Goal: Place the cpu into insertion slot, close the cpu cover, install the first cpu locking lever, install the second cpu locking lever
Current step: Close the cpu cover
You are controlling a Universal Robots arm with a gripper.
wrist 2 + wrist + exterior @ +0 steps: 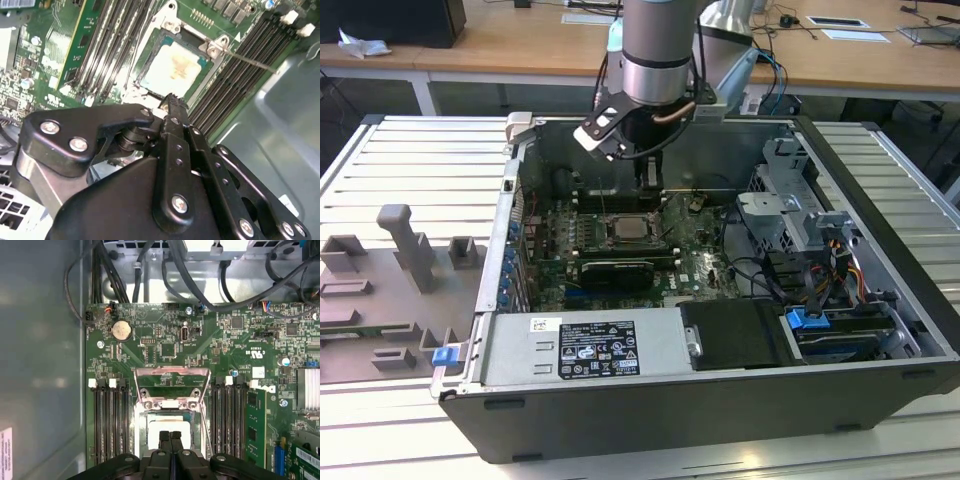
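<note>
Exterior view: an open computer case point(670, 425) lies on its side on a slatted metal table point(410, 150), filling the centre and the exterior view's right. The arm point(658, 45) enters at the top centre and reaches down into the case. A grey power supply point(580, 345) runs along the near wall of the case, at lower centre. A grey moulded fixture point(410, 255) stands on the table at the exterior view's left, outside the case. A green circuit board point(700, 265) covers the case floor. A black graphics card point(615, 272) lies across it at the centre of the frame.

In the first wrist view, long black memory slots point(107, 420) flank the socket on two sides. The gripper point(170, 436) has its two fingers pressed flat together with nothing between them. The tips hang over the near edge of the chip.

In the second wrist view, the socket point(150, 55) is a silvery square frame in the board. The chip point(175, 67) lies flat inside it, and its silver top carries a pale brownish smear.

The cover point(172, 372) stands raised on its hinge beside the socket and does not lie over the chip. A thin metal lever point(250, 62) juts out over the memory slots. A coin battery point(121, 330) sits on the board beyond the cover.
</note>
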